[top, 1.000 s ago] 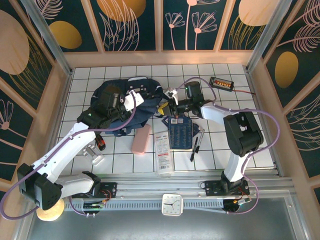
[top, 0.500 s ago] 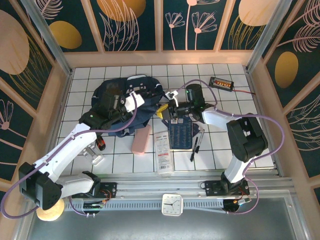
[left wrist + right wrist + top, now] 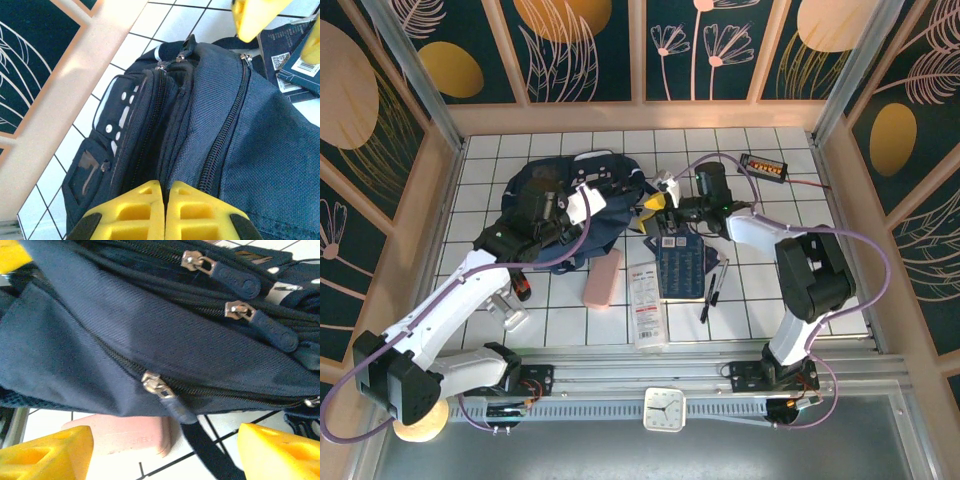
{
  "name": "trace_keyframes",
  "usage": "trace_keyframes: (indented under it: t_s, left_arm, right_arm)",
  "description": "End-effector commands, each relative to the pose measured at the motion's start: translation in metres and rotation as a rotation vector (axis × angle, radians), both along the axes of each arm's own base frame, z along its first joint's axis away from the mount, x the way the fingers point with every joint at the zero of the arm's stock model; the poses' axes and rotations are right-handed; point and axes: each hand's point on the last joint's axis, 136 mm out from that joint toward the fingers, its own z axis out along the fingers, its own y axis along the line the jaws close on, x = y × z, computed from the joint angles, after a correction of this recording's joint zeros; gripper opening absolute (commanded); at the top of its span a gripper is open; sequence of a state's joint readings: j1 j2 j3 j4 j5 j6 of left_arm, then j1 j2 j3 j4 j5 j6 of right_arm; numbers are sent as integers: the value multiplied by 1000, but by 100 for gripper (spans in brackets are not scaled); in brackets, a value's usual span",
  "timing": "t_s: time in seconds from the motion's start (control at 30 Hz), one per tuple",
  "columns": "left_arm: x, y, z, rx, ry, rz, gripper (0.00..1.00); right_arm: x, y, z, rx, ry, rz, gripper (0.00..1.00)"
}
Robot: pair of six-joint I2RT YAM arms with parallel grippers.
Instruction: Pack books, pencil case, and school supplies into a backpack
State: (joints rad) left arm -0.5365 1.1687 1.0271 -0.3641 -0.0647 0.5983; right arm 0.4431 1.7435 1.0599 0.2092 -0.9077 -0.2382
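Top: backpack [image 3: 618, 222] sits left of table centre toward the far edge, long axis roughly left-right, partly under the left arm. Left wrist: left gripper [image 3: 164, 212] pressed together over its zips, tips in view. Right wrist: right gripper [image 3: 165, 450] spread; pink pencil case [image 3: 125, 437] half-hidden behind backpack.

Your left arm [image 3: 450, 295] ran from its base diagonally forward and inward, forearm low. Left hand [image 3: 164, 212]: yellow fingers [image 3: 135, 215] pressed flat together, no gap. Your right arm [image 3: 805, 275] stood folded at the elbow, forearm reaching leftward. Right hand [image 3: 165, 450]: its fingers [image 3: 45, 455] were spread wide, one at each lower corner of the wrist view.
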Motion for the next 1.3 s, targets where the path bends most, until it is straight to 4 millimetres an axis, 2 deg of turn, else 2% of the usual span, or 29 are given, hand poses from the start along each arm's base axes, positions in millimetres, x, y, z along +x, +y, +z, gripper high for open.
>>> trace_keyframes:
  t_s: [0.0,0.13,0.43,0.63,0.7,0.77,0.87,0.9,1.27]
  left_arm:
    - [5,-2,35,-65,-102,9,0]
    - [6,-3,39,-78,-104,13,0]
    - [9,-7,36,-87,-88,8,0]
    - [10,-8,35,-84,-86,4,0]
    - [11,-9,37,-92,-87,3,0]
    - [11,-9,37,-96,-91,4,0]
    - [11,-10,36,-101,-89,2,0]
    - [12,-11,35,-101,-87,1,0]
    - [19,-11,25,-84,-74,17,0]
  right_arm:
    - [12,13,2,16,-49,7,77]
    - [18,18,-1,26,-36,8,77]
    - [15,27,1,55,-28,31,77]
    - [18,40,2,69,-22,39,70]
    - [19,42,1,70,-15,42,63]
    - [17,42,1,68,-9,49,52]
    - [14,41,0,56,4,56,8]
    - [12,40,-1,49,7,56,0]
    - [-17,23,5,-19,55,80,0]
